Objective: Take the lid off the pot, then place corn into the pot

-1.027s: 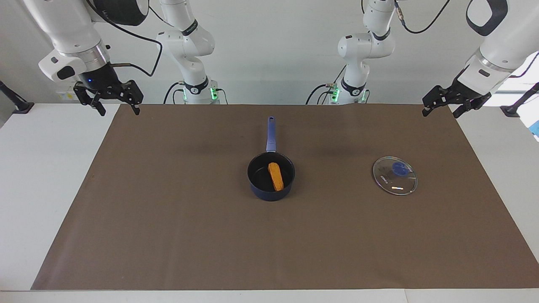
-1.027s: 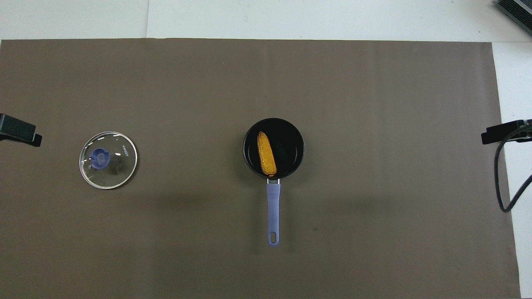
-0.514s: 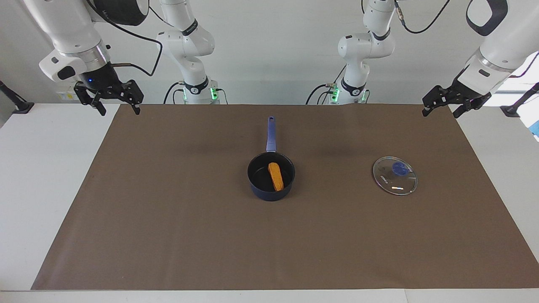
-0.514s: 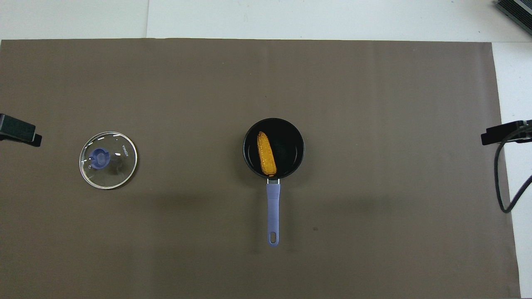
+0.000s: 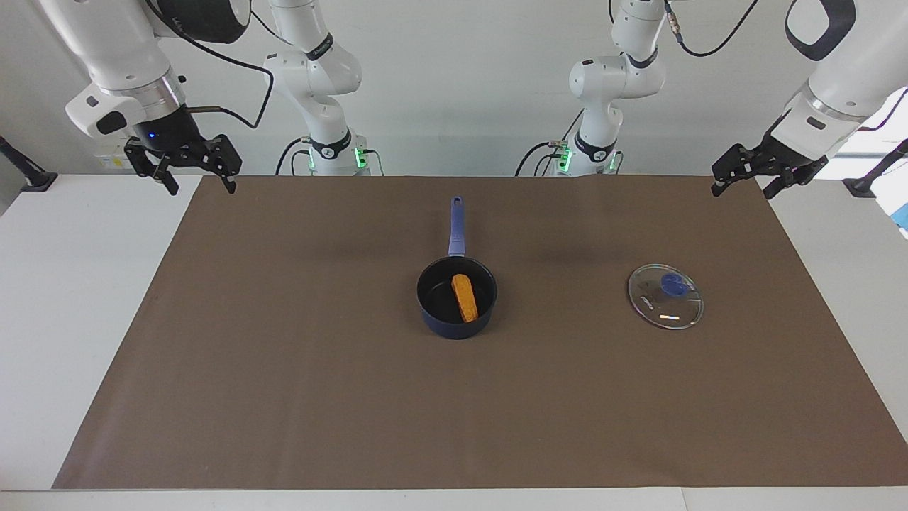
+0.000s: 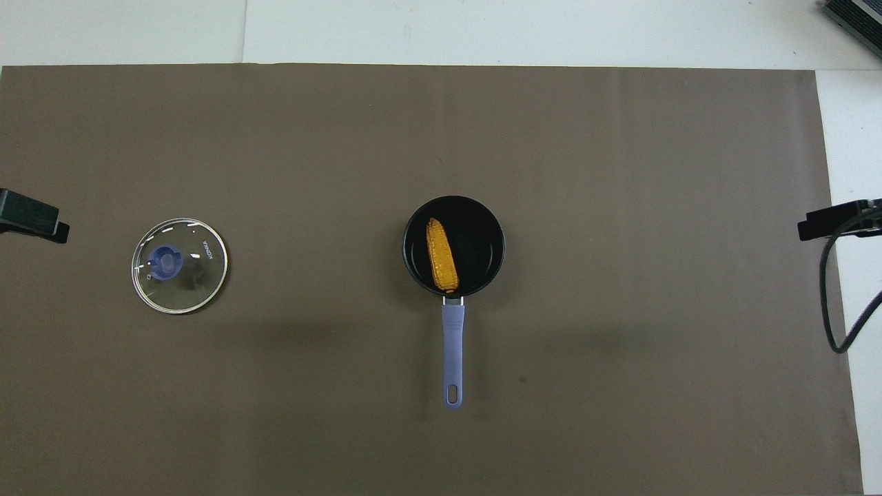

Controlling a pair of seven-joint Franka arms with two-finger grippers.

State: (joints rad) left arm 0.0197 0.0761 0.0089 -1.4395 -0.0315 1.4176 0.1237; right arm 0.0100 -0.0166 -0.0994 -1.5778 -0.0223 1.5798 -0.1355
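Note:
The dark navy pot (image 5: 454, 326) stands uncovered mid-mat, its blue-purple handle (image 5: 457, 227) pointing toward the robots. The orange-yellow corn (image 5: 464, 298) lies inside it; it also shows in the overhead view (image 6: 442, 255), in the pot (image 6: 482, 248). The glass lid (image 5: 665, 295) with its blue knob lies flat on the mat toward the left arm's end, and shows in the overhead view too (image 6: 179, 265). My left gripper (image 5: 740, 193) is open and empty, raised over the middle of the mat's side edge. My right gripper (image 5: 201, 189) is open and empty, raised over the middle of the side edge at its own end.
A brown mat (image 5: 284, 397) covers most of the white table (image 5: 71, 284). A black cable (image 6: 830, 303) hangs by the right gripper at the mat's edge.

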